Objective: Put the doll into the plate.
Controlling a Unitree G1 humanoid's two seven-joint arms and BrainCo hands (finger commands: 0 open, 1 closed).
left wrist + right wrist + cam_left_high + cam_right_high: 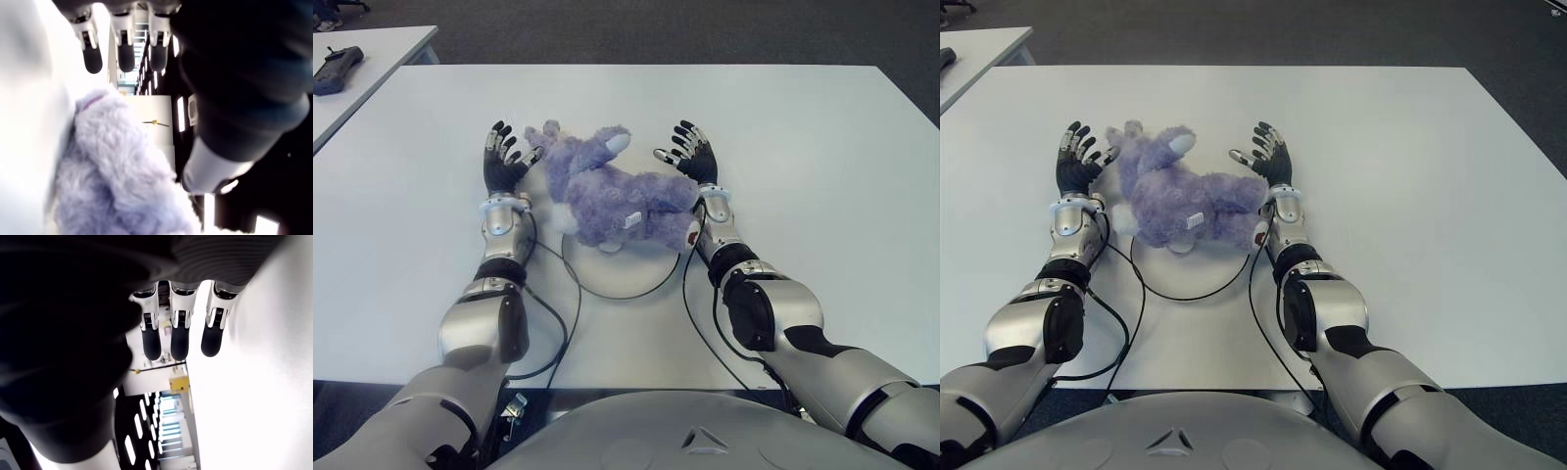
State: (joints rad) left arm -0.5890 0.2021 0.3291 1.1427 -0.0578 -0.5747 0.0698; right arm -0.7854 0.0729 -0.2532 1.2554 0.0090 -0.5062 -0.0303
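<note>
A large white table [783,127] fills most of the view from the robot's head, its surface plain and bright, with dark grey carpeted floor [656,29] showing beyond its far edge and past its right corner. To the left, separated by a narrow strip of that floor, stands the corner of a second white table [372,59], and a dark handheld device [335,69] lies on it near the left edge of the view. Thin black cables [563,313] loop across the near part of the large table and run down over its front edge.
</note>
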